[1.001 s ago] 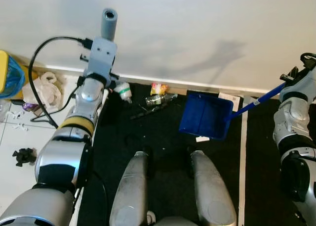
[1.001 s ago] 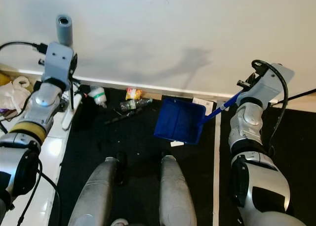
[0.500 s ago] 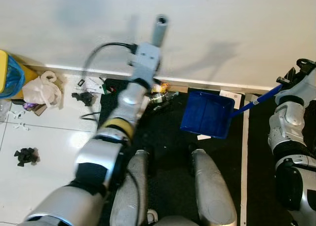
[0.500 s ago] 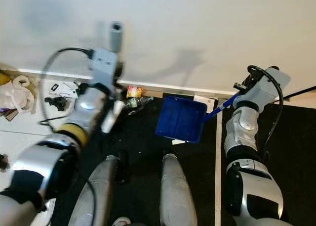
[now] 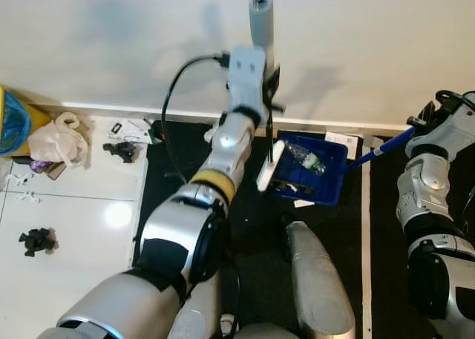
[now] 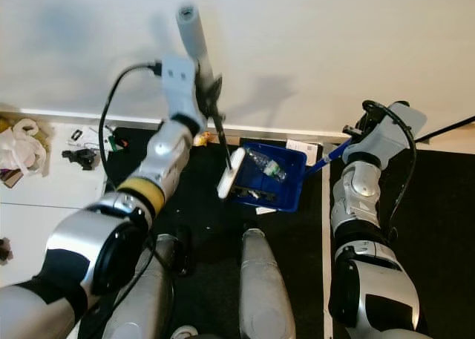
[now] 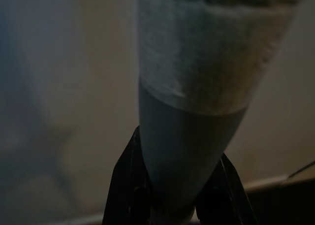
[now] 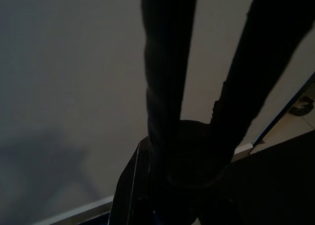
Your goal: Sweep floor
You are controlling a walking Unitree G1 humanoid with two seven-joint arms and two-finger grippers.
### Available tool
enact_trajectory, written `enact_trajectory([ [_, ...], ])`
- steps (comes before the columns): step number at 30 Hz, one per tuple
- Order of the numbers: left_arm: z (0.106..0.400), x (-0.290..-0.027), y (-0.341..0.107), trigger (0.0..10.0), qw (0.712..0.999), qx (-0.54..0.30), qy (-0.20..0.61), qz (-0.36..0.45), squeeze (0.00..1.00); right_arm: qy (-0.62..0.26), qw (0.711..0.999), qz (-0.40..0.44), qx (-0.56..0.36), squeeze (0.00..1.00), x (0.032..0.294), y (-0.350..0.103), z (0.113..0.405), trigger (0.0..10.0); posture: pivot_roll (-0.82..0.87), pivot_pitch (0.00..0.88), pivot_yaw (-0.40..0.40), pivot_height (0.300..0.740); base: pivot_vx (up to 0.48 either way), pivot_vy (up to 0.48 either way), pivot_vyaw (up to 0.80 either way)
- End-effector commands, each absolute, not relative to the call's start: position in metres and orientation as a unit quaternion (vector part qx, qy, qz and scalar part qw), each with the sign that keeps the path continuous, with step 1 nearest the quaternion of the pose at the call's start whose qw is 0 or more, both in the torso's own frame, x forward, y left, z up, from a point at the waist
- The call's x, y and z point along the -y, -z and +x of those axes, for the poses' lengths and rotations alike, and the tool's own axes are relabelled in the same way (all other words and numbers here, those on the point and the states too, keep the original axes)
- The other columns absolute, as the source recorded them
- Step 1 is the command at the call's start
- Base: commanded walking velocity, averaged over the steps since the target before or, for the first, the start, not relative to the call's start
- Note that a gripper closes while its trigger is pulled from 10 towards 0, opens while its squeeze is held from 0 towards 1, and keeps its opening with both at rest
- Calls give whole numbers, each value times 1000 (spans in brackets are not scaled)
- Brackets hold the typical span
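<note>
My left gripper [image 5: 270, 81] is shut on a broom's grey handle [image 5: 261, 12], held up against the wall; in the left wrist view its black fingers [image 7: 125, 185] clamp the handle [image 7: 197, 112]. The broom's white head [image 5: 269, 167] rests at the mouth of the blue dustpan [image 5: 332, 188] on the black mat. A clear plastic bottle [image 5: 304, 158] and dark scraps lie inside the pan. My right gripper [image 5: 424, 121] is shut on the pan's blue handle [image 5: 386, 147] at the right. A yellow wrapper [image 6: 202, 138] lies by the skirting behind my left arm.
A white plastic bag [image 5: 56, 140] and a yellow and blue bin [image 5: 9, 120] stand at the far left. Black bits [image 5: 37, 240] and small litter [image 5: 122, 149] lie on the white tiles. A paper slip [image 5: 341, 139] lies beyond the pan. My legs [image 5: 315, 287] stand below it.
My left arm has swung the broom rightwards across the mat to the dustpan's mouth. The bottle and scraps went from beside the wall into the pan. The dustpan has stayed put.
</note>
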State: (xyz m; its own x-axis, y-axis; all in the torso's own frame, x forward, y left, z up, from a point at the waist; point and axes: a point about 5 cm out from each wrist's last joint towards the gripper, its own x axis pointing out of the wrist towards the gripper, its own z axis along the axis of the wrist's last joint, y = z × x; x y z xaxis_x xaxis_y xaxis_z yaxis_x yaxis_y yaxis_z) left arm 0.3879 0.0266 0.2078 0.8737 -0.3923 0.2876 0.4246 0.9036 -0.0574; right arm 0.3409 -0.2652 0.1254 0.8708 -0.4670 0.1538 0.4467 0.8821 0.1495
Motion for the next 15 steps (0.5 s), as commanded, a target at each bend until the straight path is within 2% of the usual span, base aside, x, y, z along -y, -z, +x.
enact_trajectory([
  [1, 369, 34, -234, 10000, 932, 158, 318, -77, 0, 240, 968, 64, 33, 0, 260, -95, 331, 10000, -94, 421, 24, 740, 0, 0, 0],
  [3, 375, 20, -231, 10000, 929, 150, 337, -39, 0, 239, 968, 68, 29, 0, 258, -94, 331, 10000, -86, 417, 23, 740, 0, 0, 0],
  [4, 379, 2, -229, 10000, 924, 150, 352, -9, 0, 238, 969, 69, 28, 0, 257, -93, 332, 10000, -72, 410, 24, 740, 0, 0, 0],
  [8, 381, -19, -225, 10000, 920, 145, 362, 27, 0, 237, 969, 71, 26, 0, 256, -93, 332, 10000, -66, 408, 23, 740, 0, 0, 0],
  [9, 382, -40, -216, 10000, 915, 145, 366, 90, 0, 236, 969, 72, 24, 0, 254, -92, 332, 10000, -62, 411, 21, 740, 0, 0, 0],
  [10, 382, -40, -216, 10000, 915, 145, 366, 90, 0, 236, 969, 72, 24, 0, 254, -92, 332, 10000, -62, 411, 21, 740, 0, 0, 0],
  [13, 385, -89, -188, 10000, 921, 102, 337, 170, 0, 234, 969, 73, 22, 0, 252, -91, 332, 10000, -61, 412, 22, 740, 0, 0, 0],
  [14, 385, -89, -188, 10000, 921, 102, 337, 170, 0, 234, 969, 73, 22, 0, 252, -91, 332, 10000, -61, 412, 22, 740, 0, 0, 0],
  [15, 386, -101, -182, 10000, 920, 86, 329, 197, 0, 234, 969, 73, 22, 0, 252, -91, 332, 10000, -63, 417, 25, 740, 0, 0, 0],
])
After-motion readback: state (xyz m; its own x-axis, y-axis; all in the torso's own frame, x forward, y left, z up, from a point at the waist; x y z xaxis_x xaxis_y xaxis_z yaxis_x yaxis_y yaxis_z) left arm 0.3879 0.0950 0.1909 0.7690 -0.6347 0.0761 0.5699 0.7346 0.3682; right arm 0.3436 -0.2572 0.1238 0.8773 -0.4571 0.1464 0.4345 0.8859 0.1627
